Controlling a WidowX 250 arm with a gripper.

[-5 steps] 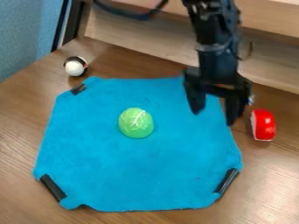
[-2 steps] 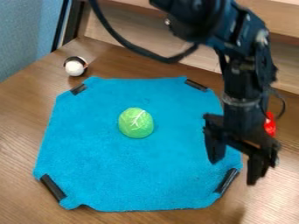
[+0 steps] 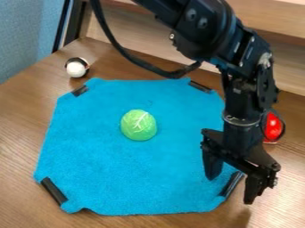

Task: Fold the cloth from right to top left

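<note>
- The blue cloth (image 3: 131, 173) lies flat on the wooden tabletop (image 3: 18, 129), unfolded.
- A green toy cabbage (image 3: 138, 125) sits on it.
- The tool (image 3: 233, 181), spread open and holding nothing, hangs at its lower-right corner.
- Beyond: a white-and-black ball (image 3: 76, 68), a red object (image 3: 273, 127).
- Behind: a blue panel (image 3: 26, 35), pale wood (image 3: 143, 26).

This looks like a robotics lab, perhaps in an office-like room; which one is hard to tell. The clearest sign is a jointed black robot arm (image 3: 241, 95) with a looping black cable (image 3: 171, 74) above a wood-grain table (image 3: 18, 133). Beyond the table's far left edge stands a blue, fabric-like panel (image 3: 26, 31) resembling an office partition, beside a black upright (image 3: 74, 26). Pale wooden boards (image 3: 137, 33) run along the table's far edge.
</note>
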